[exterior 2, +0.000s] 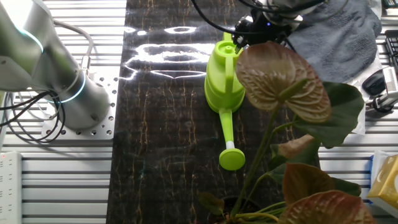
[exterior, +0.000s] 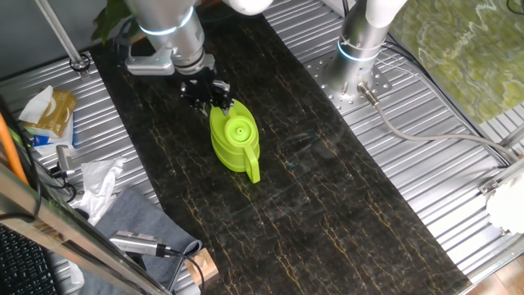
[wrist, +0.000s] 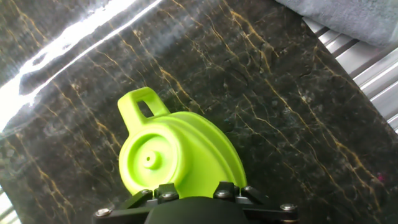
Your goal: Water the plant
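Silver arm reaching down, black claw pointing downward, finger spread not discernible

1. A lime-green watering can stands on the dark marbled tabletop, just beyond the gripper's black body.
2. A grey cloth lies at the top-right corner.

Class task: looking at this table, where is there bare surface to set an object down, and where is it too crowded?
Free: the dark mat on the side of the watering can away from the grey cloth, and past its handle. Crowded: around the can, where the pincer hovers, and by the plant.
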{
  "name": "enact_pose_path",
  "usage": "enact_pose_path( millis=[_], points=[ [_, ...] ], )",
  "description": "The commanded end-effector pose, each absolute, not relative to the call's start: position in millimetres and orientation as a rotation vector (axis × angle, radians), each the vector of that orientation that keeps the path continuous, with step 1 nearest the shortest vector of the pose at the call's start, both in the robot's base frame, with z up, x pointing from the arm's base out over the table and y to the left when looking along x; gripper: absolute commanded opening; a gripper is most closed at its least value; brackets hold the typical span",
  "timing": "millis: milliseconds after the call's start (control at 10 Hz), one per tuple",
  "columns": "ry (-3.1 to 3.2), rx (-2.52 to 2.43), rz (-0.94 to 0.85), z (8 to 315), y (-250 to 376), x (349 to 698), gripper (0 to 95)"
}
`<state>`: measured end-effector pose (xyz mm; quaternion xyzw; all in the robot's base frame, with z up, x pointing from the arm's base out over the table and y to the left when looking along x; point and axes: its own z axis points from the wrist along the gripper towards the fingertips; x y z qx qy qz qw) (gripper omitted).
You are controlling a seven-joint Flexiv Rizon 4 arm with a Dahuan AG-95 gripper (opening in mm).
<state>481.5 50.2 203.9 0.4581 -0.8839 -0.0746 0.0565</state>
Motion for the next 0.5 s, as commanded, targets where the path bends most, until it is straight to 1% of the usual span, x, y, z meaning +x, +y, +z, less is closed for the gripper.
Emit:
enact_pose_path(
  millis=[100,500],
  points=[
    [-2.660,1.411,-0.173,203.1,49.8,482.0,19.0],
    [-2.676,1.385,-0.153,203.1,49.8,482.0,19.0]
  ],
)
